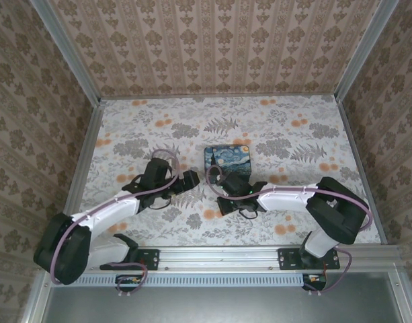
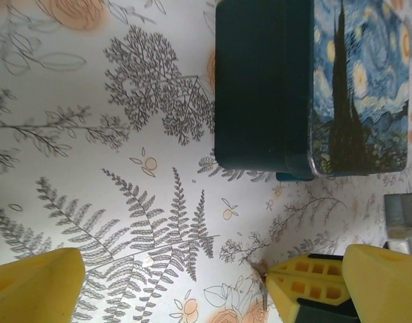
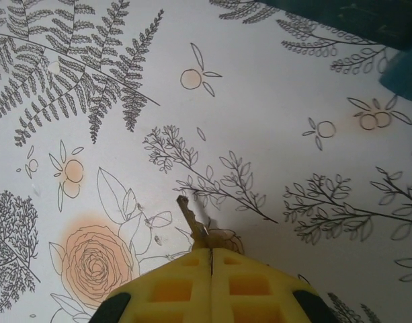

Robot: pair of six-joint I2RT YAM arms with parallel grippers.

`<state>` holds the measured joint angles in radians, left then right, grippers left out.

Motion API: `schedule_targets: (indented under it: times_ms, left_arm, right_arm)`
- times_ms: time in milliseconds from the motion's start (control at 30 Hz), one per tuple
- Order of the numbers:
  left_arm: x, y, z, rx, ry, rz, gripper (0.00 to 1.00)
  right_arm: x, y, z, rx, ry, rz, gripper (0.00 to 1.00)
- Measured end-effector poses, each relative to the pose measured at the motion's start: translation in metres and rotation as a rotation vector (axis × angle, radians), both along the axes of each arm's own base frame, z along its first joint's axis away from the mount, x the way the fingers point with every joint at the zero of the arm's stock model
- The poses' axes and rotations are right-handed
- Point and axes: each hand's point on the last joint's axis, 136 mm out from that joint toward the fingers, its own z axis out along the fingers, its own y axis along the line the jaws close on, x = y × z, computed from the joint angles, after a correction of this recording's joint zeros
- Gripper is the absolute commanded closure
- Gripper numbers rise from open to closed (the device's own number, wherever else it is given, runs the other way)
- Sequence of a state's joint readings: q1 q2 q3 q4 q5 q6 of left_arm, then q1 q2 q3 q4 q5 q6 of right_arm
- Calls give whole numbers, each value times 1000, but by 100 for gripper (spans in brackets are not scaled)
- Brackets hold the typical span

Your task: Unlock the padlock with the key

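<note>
Right hand (image 3: 211,254) is clamped tight, yellow pads pressed together, and there's the key (image 3: 191,219) pinched between them. Its blade pokes out toward 11 o'clock in the right wrist view, low over the flowered desk (image 1: 293,134), just beside an orange rose print. Whether the tip touches the surface, can't tell.

Left hand (image 2: 212,269) stands wide open, holding nothing, with one yellow finger at 7 o'clock and the other at 5 o'clock of its own camera. In that same view the right hand's pads come in at 5 o'clock, just beside the left hand's finger, key tip showing at their front.

The box (image 2: 259,87), dark-sided with a starry blue lid, sits at 1 o'clock there. From above it lies just past desk centre toward 12 o'clock, and both hands gather close on its 6-to-8 o'clock side. A small teal bit at the box's near corner may be the padlock (image 2: 293,176), too blurred to be sure.
</note>
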<state>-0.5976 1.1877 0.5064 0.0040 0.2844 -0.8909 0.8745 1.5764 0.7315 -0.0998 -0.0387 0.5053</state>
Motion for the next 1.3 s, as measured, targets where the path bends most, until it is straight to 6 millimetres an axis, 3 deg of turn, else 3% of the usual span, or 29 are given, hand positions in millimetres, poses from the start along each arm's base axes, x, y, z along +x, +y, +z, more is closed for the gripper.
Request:
schedule_targets:
  times_ms: [33,67,167,367,633,967,1133,1300]
  left_arm:
    - [-1,-2,-2,2,5,-2,0]
    - [-1,-4,-4,6,9,-3,0]
    - [-1,-10,-6,8,12,-4,0]
    - [3,-16,-2,5,-2,1,0]
    - [8,-16,2,6,-18,18,0]
    - [14,-11,10,-8,-35,49,0]
    - [15,-9,11,-10,-38,55,0]
    - [15,-9,14,-15,-44,55,0]
  right_arm:
    - [0,-1,1,3,-2,-2,100]
    - [-1,-2,3,8,-4,-4,93]
    - [-2,-2,7,21,-5,-11,61]
    - [-2,-2,6,22,0,-18,50]
    - [-7,-5,3,0,4,-13,50]
    - [-15,6,-5,-121,-24,29,54]
    - [-12,3,-8,-221,-65,23,66]
    - [-11,3,-9,-260,-106,12,86]
